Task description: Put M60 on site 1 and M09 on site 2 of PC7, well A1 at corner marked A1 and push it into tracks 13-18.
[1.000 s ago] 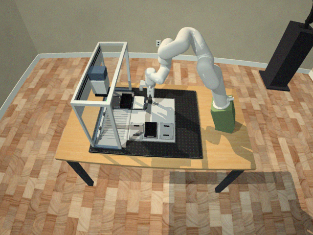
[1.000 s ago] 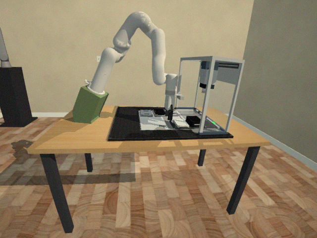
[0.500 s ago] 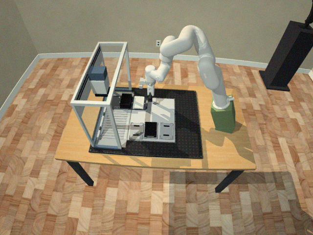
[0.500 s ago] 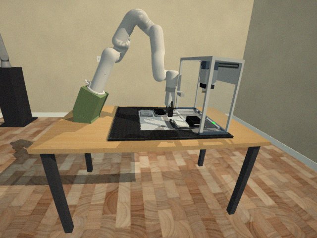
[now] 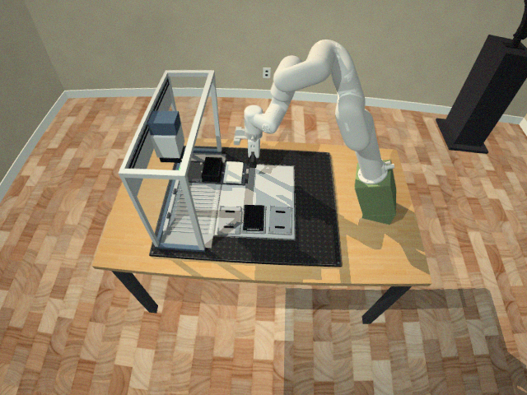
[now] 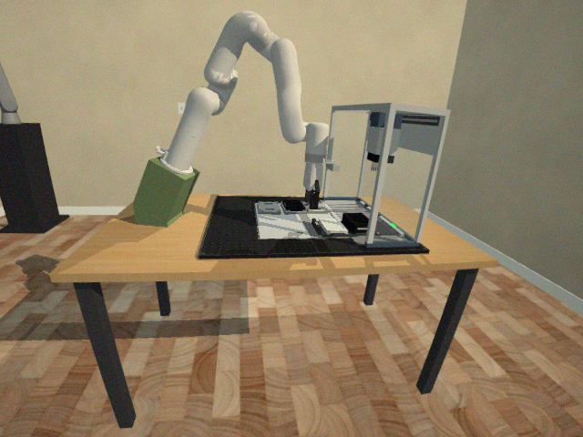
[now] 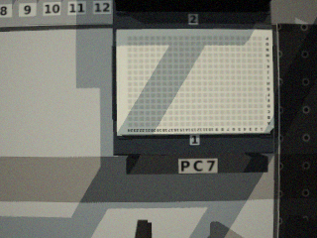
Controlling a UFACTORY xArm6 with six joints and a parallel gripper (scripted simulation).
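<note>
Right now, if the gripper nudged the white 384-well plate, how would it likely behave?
The plate looks low and broad, so it probably would not tip. Its straight edges and crisp corners suggest a stiff body, likely sliding or catching rather than flexing.

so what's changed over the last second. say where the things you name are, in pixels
The gripper (image 5: 252, 159) (image 6: 312, 199) (image 7: 180, 230) has risen straight up, or nearly so, from beside PC7's handle (image 5: 246, 174) (image 7: 198, 165). Its fingers stand open with nothing between them; I see nothing picked up. PC7 (image 7: 149, 146), M60 (image 5: 234, 172) (image 6: 332, 224) (image 7: 193, 81), M09 (image 5: 212, 169) (image 6: 355, 221) (image 7: 193, 5) and M06 (image 5: 254, 217) (image 6: 293, 205) stayed put, and the lamp (image 6: 393, 226) is still green.
</note>
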